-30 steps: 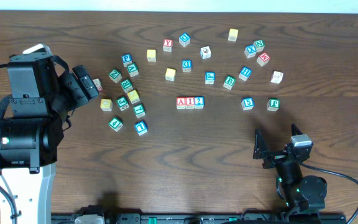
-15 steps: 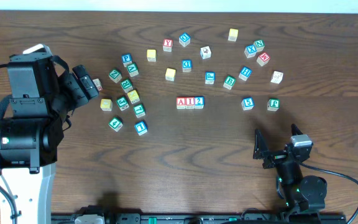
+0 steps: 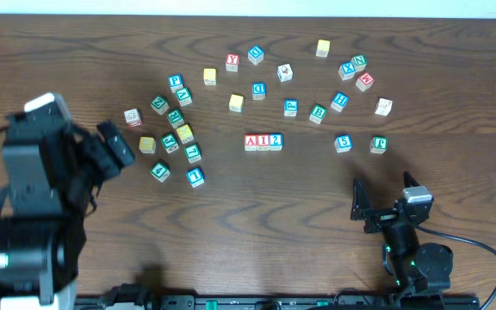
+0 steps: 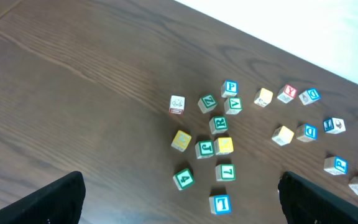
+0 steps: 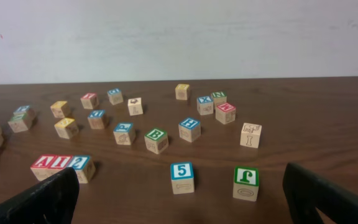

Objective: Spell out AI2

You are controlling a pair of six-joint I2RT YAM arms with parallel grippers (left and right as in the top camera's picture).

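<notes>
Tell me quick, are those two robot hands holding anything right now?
Left hand: open, holding nothing.
Right hand: open, holding nothing.

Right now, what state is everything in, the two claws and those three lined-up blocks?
left gripper, open, holding nothing
right gripper, open, holding nothing
A cube, face up on the table, touching the I cube
I cube, face up, between the A cube and the 2 cube
2 cube, face up, touching the I cube, ending the row
other cubes, scattered, none stacked
</notes>
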